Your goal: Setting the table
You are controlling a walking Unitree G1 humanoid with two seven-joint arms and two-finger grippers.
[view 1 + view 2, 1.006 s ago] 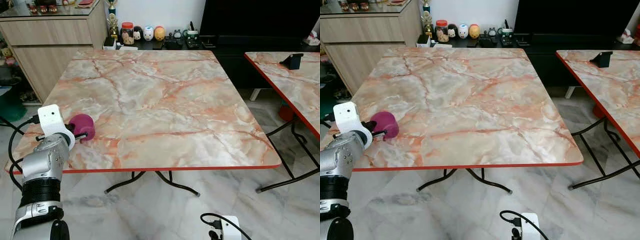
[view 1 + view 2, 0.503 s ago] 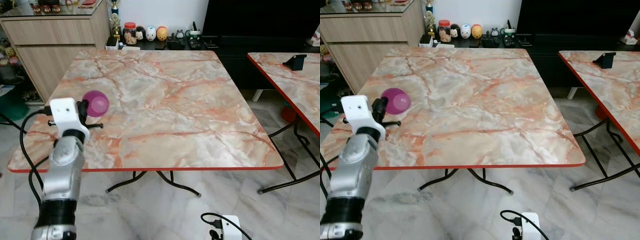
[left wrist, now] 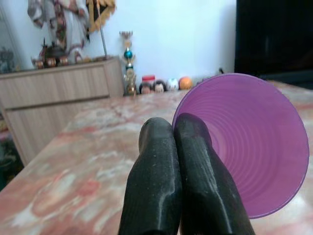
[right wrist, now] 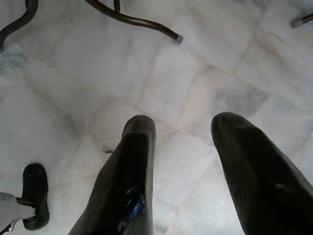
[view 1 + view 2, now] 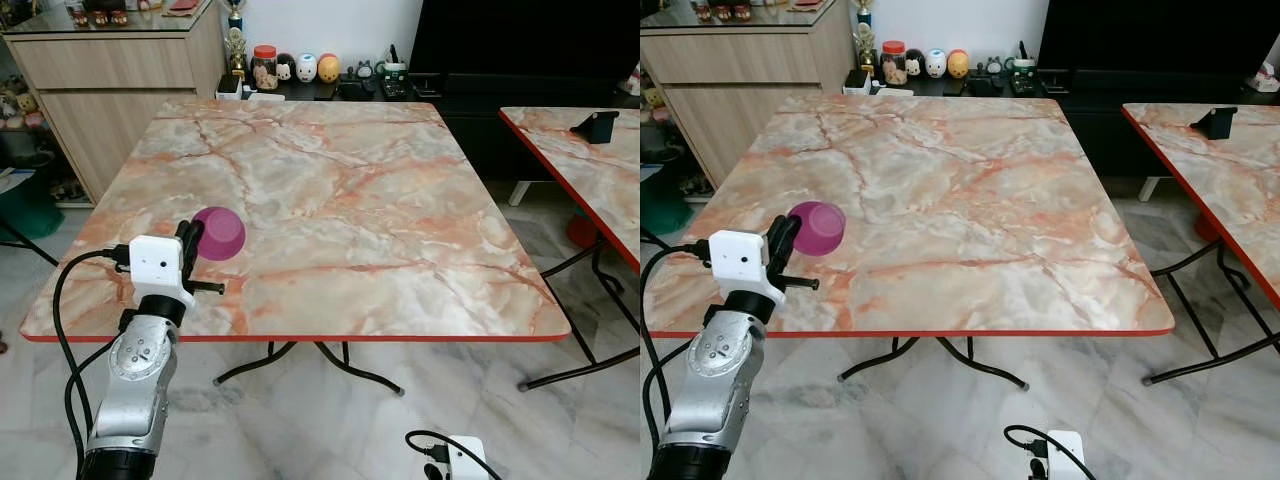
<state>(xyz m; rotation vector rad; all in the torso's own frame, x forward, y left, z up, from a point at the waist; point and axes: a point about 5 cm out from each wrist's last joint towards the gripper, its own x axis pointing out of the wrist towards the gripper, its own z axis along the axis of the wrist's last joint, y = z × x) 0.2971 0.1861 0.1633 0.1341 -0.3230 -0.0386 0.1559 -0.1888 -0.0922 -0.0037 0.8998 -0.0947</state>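
Observation:
A purple plastic cup (image 5: 219,233) hangs tipped on its side just over the front-left part of the marble table (image 5: 340,170). My left gripper (image 5: 190,240) is shut on its rim, with the silver arm reaching up from below the table's front edge. In the left wrist view the two black fingers (image 3: 161,161) press together on the edge of the cup (image 3: 249,142), whose mouth faces the camera. My right gripper (image 4: 183,132) hangs open above the floor tiles, holding nothing.
A second marble table (image 5: 590,170) stands to the right with a black stand (image 5: 597,124) on it. Behind are a wooden cabinet (image 5: 110,70), a low shelf of jars and figurines (image 5: 300,68) and a black screen (image 5: 520,40). Curved table legs (image 5: 340,365) stand beneath.
My left arm has carried the cup from the table's left edge rightwards over the tabletop, first rising, then dipping. The cup has turned so its mouth faces back toward my left wrist.

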